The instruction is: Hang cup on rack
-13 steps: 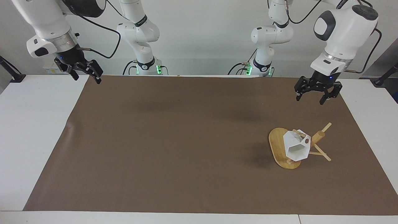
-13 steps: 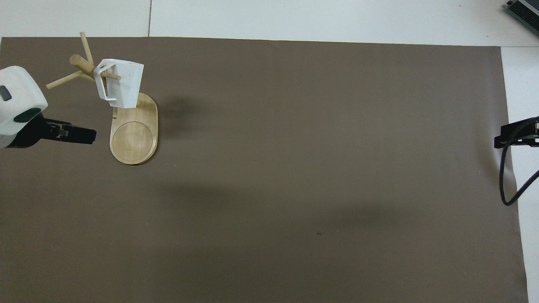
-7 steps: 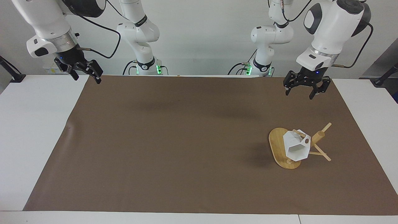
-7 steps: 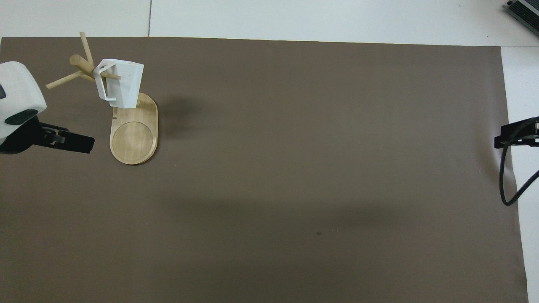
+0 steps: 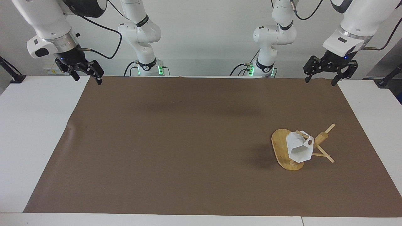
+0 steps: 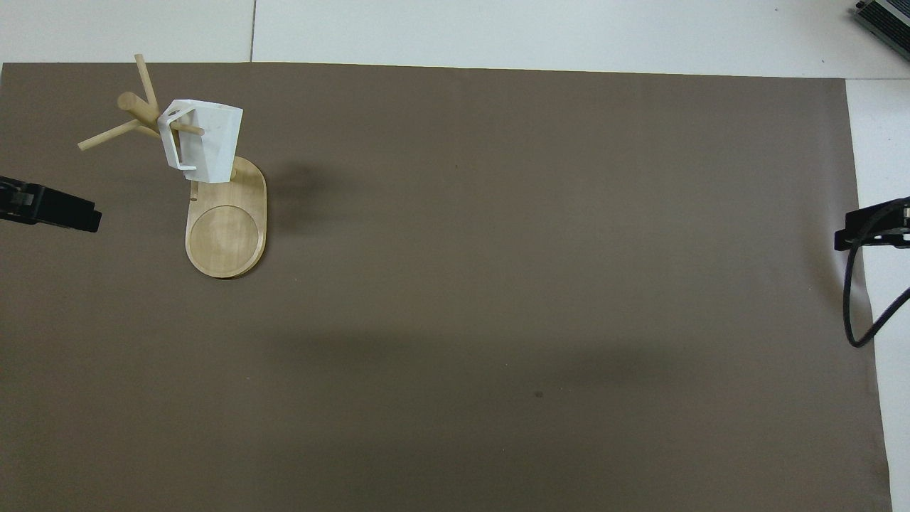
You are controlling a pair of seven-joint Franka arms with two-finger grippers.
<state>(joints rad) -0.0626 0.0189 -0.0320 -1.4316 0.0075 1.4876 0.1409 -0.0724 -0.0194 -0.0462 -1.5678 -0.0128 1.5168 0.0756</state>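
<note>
- A white cup (image 5: pixel 299 148) hangs on a wooden rack (image 5: pixel 284 150), one thin peg passing through its blocky handle so that the peg alone carries it, with the body clear of the oval base beneath.
- The cup's mouth tips down and outward toward the counter's edge farthest from the robots, the slant a hanging mug takes when held only at the handle.
- The rack stands on the brown mat (image 5: pixel 188 141) toward the left arm's end of the counter (image 5: pixel 34 125), its post leaning in the overhead view only because the camera looks steeply down on it.
- Other pegs (image 6: pixel 106 135) fan out bare from the top of the post; nothing else hangs there.
- The left claw (image 5: pixel 327 72) is raised over the middle of the mat's side at that arm's end, well apart from the rack, fingers spread wide and holding nothing, which reads as an arm that has let go.
- The right claw (image 5: pixel 84 72) waits over the middle of the mat's opposite side, also spread wide and empty, well apart from the cup and, by the look of it, with no part in the hanging.
- With the cup seated on its peg and both claws away from it, the job looks done; the only risk I would name is the cup slipping if the rack were jolted.
</note>
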